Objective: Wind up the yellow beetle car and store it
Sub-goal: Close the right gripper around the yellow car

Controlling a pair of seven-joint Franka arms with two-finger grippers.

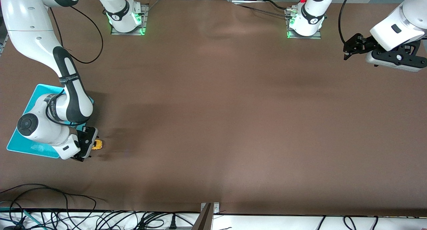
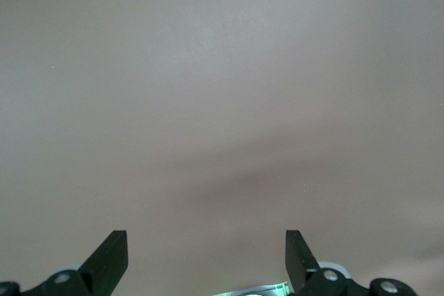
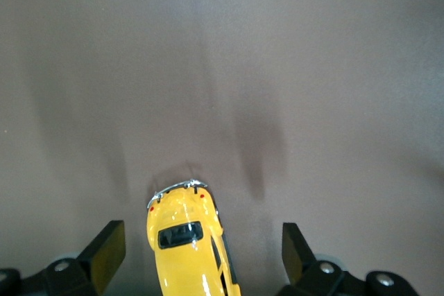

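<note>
The yellow beetle car (image 1: 97,144) stands on the brown table just off the corner of the turquoise bin (image 1: 16,144), toward the right arm's end. My right gripper (image 1: 90,145) is low over it and open. In the right wrist view the car (image 3: 186,240) lies between the two fingers (image 3: 105,247) with a gap on each side, its chrome bumper pointing away from the wrist. The right arm's forearm covers much of the bin. My left gripper (image 1: 349,50) waits open and empty in the air over the left arm's end of the table; the left wrist view shows this gripper (image 2: 205,242) above bare table only.
Both arm bases (image 1: 126,20) sit on plates with green lights along the table's edge farthest from the front camera. Loose cables (image 1: 50,213) and a metal bracket (image 1: 209,211) run along the nearest edge. The brown table (image 1: 233,106) stretches wide between the arms.
</note>
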